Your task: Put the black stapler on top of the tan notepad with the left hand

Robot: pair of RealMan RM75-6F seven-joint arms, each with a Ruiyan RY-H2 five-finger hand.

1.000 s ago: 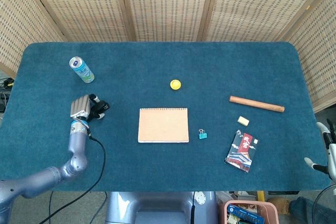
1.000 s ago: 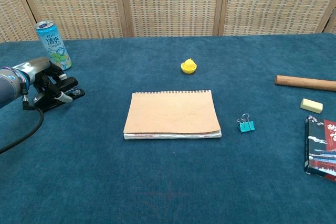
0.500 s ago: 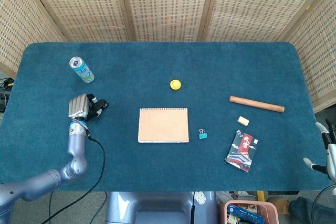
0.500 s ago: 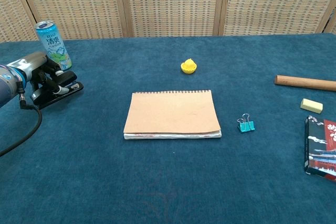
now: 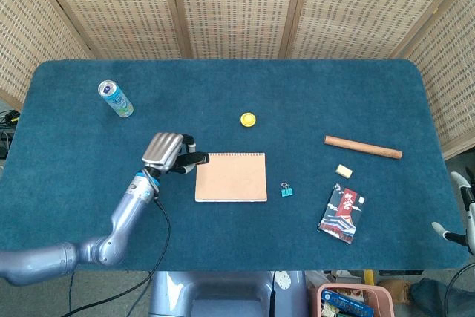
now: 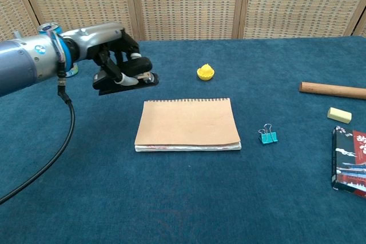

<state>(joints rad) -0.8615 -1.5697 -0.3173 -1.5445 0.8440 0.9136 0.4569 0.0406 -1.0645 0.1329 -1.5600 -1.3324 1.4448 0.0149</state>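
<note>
My left hand grips the black stapler and carries it above the cloth, at the tan notepad's far left corner. The tan notepad lies flat in the middle of the blue table, spiral edge away from me. The stapler's tip points toward the notepad and reaches over its far left corner. At the table's right edge only part of my right hand shows, with its fingers apart and nothing in them.
A drink can stands far left. A yellow cap lies behind the notepad, a teal binder clip to its right. Further right are a wooden rod, a pale eraser and a printed packet.
My left hand has lifted the stapler off the cloth near the can and carried it right, up to the notepad's left corner. The right hand barely shifted.
</note>
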